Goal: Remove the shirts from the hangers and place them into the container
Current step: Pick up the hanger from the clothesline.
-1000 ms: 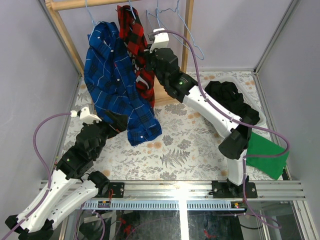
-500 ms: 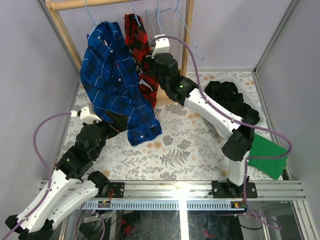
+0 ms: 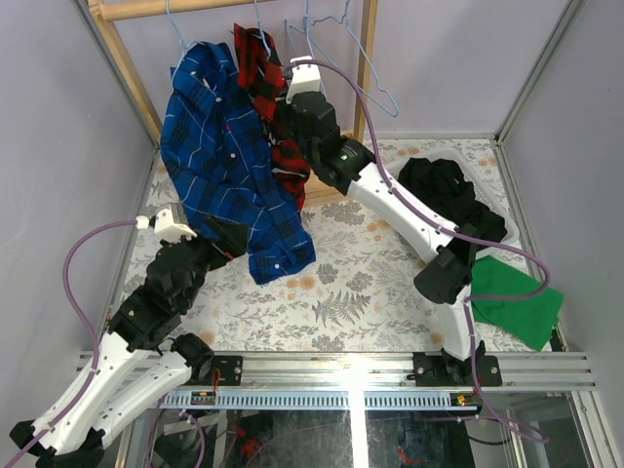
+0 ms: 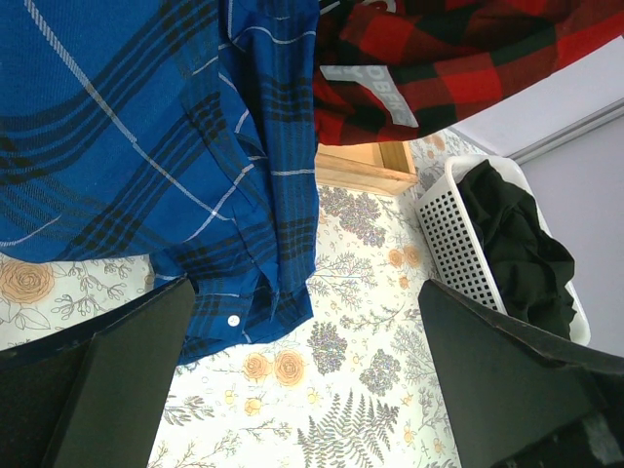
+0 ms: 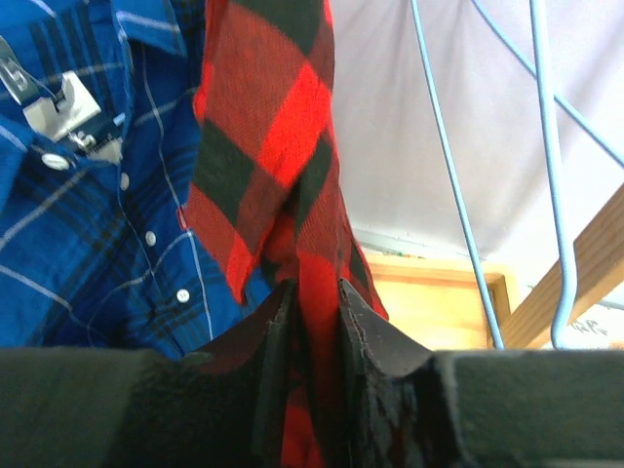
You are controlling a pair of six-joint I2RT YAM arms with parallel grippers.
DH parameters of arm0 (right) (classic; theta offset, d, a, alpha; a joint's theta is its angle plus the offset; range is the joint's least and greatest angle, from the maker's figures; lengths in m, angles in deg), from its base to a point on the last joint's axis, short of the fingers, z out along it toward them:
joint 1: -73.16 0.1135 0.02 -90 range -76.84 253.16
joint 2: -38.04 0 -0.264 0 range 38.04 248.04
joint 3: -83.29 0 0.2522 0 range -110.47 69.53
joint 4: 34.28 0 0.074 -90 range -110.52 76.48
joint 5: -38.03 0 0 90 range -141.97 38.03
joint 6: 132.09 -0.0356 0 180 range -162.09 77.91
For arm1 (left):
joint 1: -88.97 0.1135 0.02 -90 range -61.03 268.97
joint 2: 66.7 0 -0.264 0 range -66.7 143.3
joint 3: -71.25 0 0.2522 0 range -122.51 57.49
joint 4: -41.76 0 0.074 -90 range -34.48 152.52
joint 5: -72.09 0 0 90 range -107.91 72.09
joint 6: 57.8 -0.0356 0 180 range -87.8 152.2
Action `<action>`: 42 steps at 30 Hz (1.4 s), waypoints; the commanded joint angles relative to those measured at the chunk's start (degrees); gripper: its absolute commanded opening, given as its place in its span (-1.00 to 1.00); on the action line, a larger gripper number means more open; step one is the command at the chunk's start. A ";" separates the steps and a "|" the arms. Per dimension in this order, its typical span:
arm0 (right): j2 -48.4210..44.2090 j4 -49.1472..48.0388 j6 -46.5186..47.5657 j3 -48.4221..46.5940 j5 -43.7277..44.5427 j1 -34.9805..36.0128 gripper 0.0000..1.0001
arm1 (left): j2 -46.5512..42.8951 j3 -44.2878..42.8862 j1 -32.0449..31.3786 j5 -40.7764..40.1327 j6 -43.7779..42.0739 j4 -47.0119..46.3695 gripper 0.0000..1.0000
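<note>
I saw soft, matt woven cloth in the blue plaid shirt and the red-and-black shirt. The hangers were thin smooth wire, the container smooth perforated white plastic, and the rack bare pale wood.

A rack stands at the far left of the bench. Two garments hang from it side by side, touching. The left-hand shirt has the left gripper near its lower hem. A fold of the right-hand shirt lies between the right gripper's jaws. Bare hangers hang right of both. The container, far right, holds heaped shirts, and a cloth lies in front of it.
</note>
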 commanded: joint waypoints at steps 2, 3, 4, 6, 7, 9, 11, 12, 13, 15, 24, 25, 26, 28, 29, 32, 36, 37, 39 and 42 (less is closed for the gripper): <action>3.74 3.01 1.30 -10.99 0.09 -0.79 -0.31 | -0.79 -0.32 0.39 0.10 -0.08 -0.63 1.00; 4.33 3.60 1.35 -11.99 0.17 -0.92 -0.29 | -0.88 -0.26 0.39 0.11 -0.07 -0.63 1.00; 4.90 3.87 1.40 -12.54 0.23 -0.95 -0.31 | -0.93 -0.26 0.39 0.17 -0.07 -0.59 1.00; 5.38 4.46 1.15 -13.18 -0.44 -1.20 -0.31 | -1.00 -0.26 0.39 0.13 -0.07 -0.42 1.00; 5.58 4.67 0.88 -13.30 -0.49 -1.32 -0.29 | -1.02 -0.21 0.42 0.14 -0.05 -0.33 1.00; 5.93 5.19 0.50 -13.52 -1.99 -1.58 -0.29 | -1.21 -0.05 0.36 0.08 0.14 -0.41 1.00; 6.78 6.39 0.05 -14.40 -3.01 -1.90 -0.29 | -1.32 0.15 0.39 0.26 0.36 -0.50 1.00; 7.04 6.90 -0.08 -14.80 -3.44 -2.02 -0.32 | -1.32 0.15 0.33 0.35 0.37 -0.50 1.00; 7.28 7.17 -0.19 -15.07 -3.82 -2.09 -0.43 | -1.32 0.29 0.35 0.38 0.45 -0.54 1.00; 7.19 7.06 -0.45 -15.09 -4.68 -2.16 -0.63 | -1.32 0.36 0.36 0.37 0.46 -0.55 1.00; 3.33 -5.78 2.94 -12.03 -2.86 -2.23 -1.00 | -0.93 0.39 0.42 0.61 0.55 -0.96 1.00; 2.36 -8.74 3.10 -10.73 -3.51 -2.26 -1.00 | -0.87 0.36 0.40 0.59 0.61 -1.05 1.00; 1.66 -10.94 3.13 -9.83 -4.09 -2.23 -1.00 | -0.79 0.39 0.39 0.71 0.59 -1.15 1.00; 1.12 -14.04 3.37 -10.03 -4.68 -2.23 -1.00 | -0.65 0.57 0.35 0.82 0.64 -1.37 1.00; 1.16 -14.50 3.53 -10.72 -4.71 -2.24 -1.00 | -0.54 0.52 0.32 0.81 0.64 -1.29 1.00; 1.59 -14.42 3.87 -13.83 -4.87 -2.25 -1.00 | -0.46 0.60 0.39 0.84 0.64 -1.30 1.00; -0.33 -14.93 3.10 -11.77 -4.84 -2.29 -1.00 | -0.54 0.54 0.37 0.64 0.58 -1.25 1.00; -1.18 -14.94 2.96 -10.96 -4.55 -2.23 -1.00 | -0.53 0.50 0.39 0.60 0.57 -1.27 1.00; -2.77 -14.16 2.50 -9.82 -3.53 -2.23 -1.00 | -0.46 0.44 0.39 0.63 0.50 -1.28 1.00; -4.68 -11.96 2.28 -9.30 -3.60 -2.18 -1.00 | -0.26 0.44 0.37 0.57 0.46 -1.46 1.00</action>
